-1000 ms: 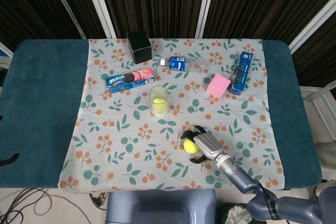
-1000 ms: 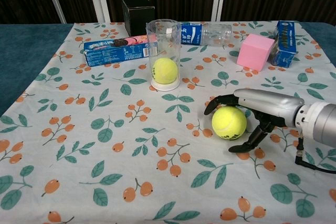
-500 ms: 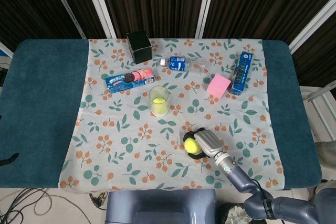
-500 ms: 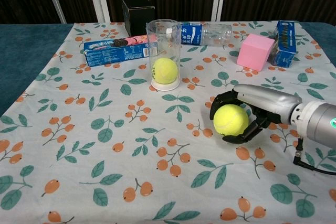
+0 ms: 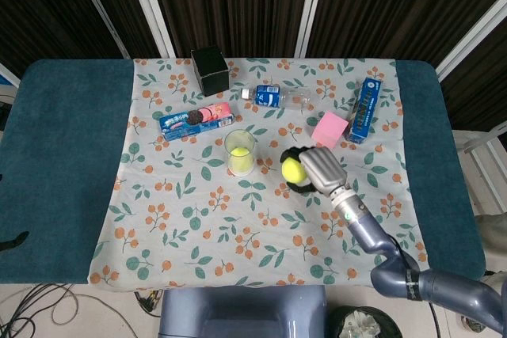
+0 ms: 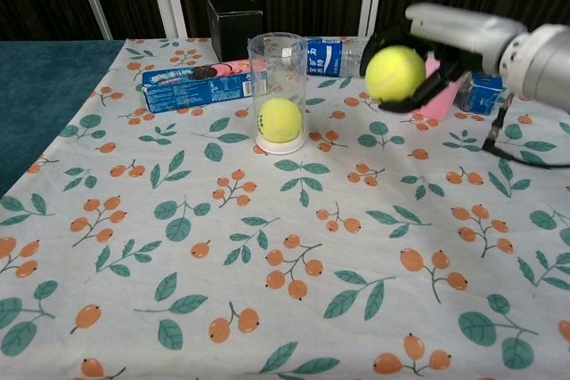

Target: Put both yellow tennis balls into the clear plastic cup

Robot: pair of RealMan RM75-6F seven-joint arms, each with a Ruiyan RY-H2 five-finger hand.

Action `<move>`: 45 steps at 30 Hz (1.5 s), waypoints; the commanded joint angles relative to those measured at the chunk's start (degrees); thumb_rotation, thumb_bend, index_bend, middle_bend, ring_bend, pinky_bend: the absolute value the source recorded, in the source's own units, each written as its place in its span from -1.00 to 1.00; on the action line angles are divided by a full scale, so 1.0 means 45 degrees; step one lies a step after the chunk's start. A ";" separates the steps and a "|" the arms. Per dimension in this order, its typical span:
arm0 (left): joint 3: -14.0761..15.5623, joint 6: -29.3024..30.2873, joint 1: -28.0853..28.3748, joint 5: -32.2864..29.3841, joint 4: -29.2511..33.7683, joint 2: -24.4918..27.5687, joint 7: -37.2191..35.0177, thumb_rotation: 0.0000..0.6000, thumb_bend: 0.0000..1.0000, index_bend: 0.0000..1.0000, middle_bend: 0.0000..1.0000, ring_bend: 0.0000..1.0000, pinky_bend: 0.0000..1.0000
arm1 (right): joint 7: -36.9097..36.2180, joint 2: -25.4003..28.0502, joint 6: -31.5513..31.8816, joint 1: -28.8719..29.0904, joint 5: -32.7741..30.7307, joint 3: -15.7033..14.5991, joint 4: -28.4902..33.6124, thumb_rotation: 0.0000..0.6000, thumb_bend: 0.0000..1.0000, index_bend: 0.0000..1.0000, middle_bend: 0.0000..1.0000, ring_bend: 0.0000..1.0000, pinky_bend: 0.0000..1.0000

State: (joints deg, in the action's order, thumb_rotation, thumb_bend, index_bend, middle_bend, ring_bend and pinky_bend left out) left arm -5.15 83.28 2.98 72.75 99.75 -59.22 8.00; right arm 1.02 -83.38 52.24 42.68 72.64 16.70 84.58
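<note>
Lifted since half a second ago: right hand, fingers wrapped around one yellow tennis ball, now up off the cloth and in the air to the right of the clear plastic cup, near rim height; second tennis ball unchanged at the cup bottom, left hand just in view at the left edge. Underneath, floral tablecloth over a teal table, with black box, cookie pack, water bottle, pink block and blue carton toward the far side; behind, dark slatted wall with white posts.
</note>
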 commanded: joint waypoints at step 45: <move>-0.0058 -0.0095 0.0010 -0.0162 -0.0018 0.0110 -0.0166 1.00 -1.00 -1.00 -1.00 -1.00 -1.00 | 0.2207 -0.0052 -0.2312 0.4899 -0.7377 0.1709 -0.0158 1.00 -0.51 -0.72 -0.79 -0.76 -1.00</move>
State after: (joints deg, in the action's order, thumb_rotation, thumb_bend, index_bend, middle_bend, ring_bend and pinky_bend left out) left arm -5.41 82.84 3.04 72.02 99.66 -58.72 7.24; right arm 10.74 -84.65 40.89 65.12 39.66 24.27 82.72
